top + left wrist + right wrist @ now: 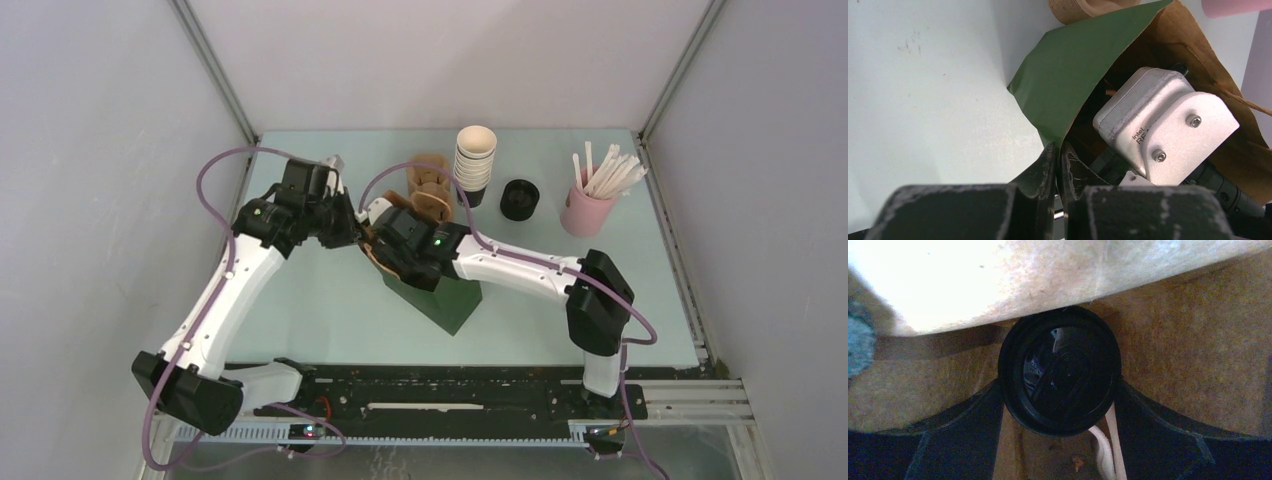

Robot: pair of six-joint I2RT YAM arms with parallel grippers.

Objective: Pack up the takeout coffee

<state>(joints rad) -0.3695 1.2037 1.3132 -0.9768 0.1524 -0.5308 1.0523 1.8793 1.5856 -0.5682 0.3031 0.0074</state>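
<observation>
The green paper bag [452, 300] stands mid-table with its brown-lined mouth tipped to the left. My left gripper [1058, 150] is shut on the bag's green edge [1073, 70] and holds the mouth open. My right arm reaches into that mouth, its wrist camera [1168, 125] showing inside. Within the bag, the takeout coffee's round black lid [1060, 370] sits between my right gripper's [1059, 385] two dark fingers, which touch it on both sides. The cup body under the lid is hidden. A pale stick and a white strip [1100, 450] lie on the bag's floor below the lid.
Behind the bag stand brown cardboard pieces [430, 185], a tall stack of white-rimmed cups [475, 160], a squat stack of black lids [519, 199] and a pink holder of pale sticks [587, 210]. Grey walls enclose the table on three sides.
</observation>
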